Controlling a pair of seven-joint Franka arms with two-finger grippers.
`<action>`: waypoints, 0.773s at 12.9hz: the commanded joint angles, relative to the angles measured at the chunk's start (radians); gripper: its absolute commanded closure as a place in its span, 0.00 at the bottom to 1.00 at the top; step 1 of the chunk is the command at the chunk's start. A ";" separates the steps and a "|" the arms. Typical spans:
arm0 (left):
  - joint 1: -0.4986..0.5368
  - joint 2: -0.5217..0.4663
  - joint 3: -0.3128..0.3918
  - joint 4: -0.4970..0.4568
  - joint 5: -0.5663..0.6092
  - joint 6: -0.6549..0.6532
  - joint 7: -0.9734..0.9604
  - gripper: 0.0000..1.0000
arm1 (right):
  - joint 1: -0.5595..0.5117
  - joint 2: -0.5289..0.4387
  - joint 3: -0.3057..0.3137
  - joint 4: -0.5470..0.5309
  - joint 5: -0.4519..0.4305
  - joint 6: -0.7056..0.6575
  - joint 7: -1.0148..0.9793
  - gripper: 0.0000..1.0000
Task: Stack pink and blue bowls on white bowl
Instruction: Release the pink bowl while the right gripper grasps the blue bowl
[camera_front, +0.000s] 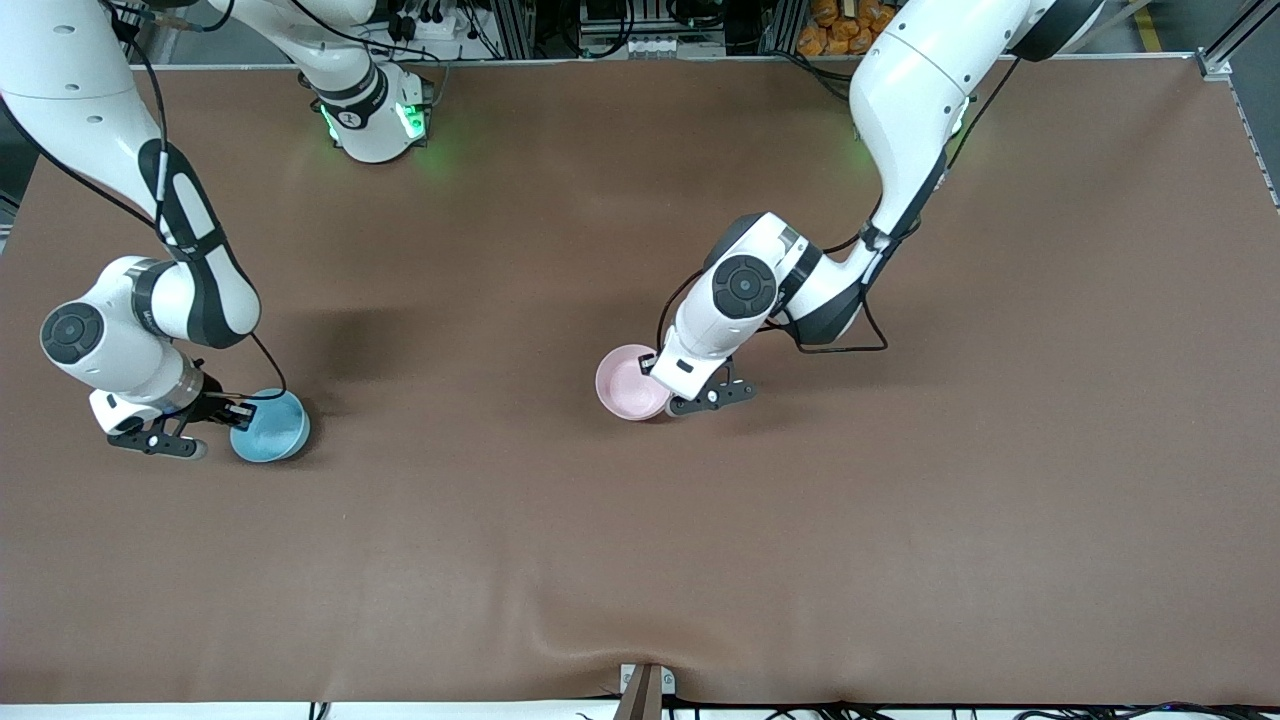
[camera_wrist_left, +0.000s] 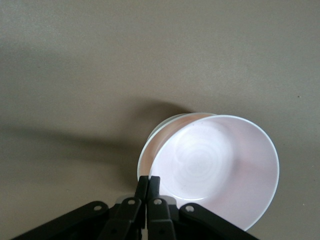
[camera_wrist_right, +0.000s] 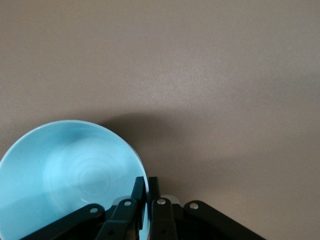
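The pale pink bowl (camera_front: 628, 382) (camera_wrist_left: 220, 165) sits tilted near the table's middle. A second, white rim shows beneath it in the left wrist view; this looks like the white bowl (camera_wrist_left: 150, 145), with the pink one nested in it. My left gripper (camera_front: 652, 366) (camera_wrist_left: 148, 180) is shut on the rim at the bowls' edge. The light blue bowl (camera_front: 272, 428) (camera_wrist_right: 65, 175) stands on the table toward the right arm's end. My right gripper (camera_front: 236, 413) (camera_wrist_right: 146, 182) is closing on its rim, one finger inside and one outside.
The brown table mat (camera_front: 640, 560) is bare around both bowls, with a ripple near its edge closest to the front camera. The arm bases and cables stand along the edge farthest from that camera.
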 joint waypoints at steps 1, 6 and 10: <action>-0.012 0.018 0.010 0.012 0.026 0.020 -0.023 1.00 | -0.007 -0.036 0.019 0.002 0.003 -0.038 -0.023 1.00; -0.010 0.029 0.010 0.012 0.026 0.025 -0.026 0.29 | -0.007 -0.112 0.060 0.003 0.078 -0.118 -0.023 1.00; -0.009 0.015 0.010 0.017 0.026 0.017 -0.055 0.00 | 0.005 -0.159 0.097 -0.001 0.259 -0.210 -0.021 1.00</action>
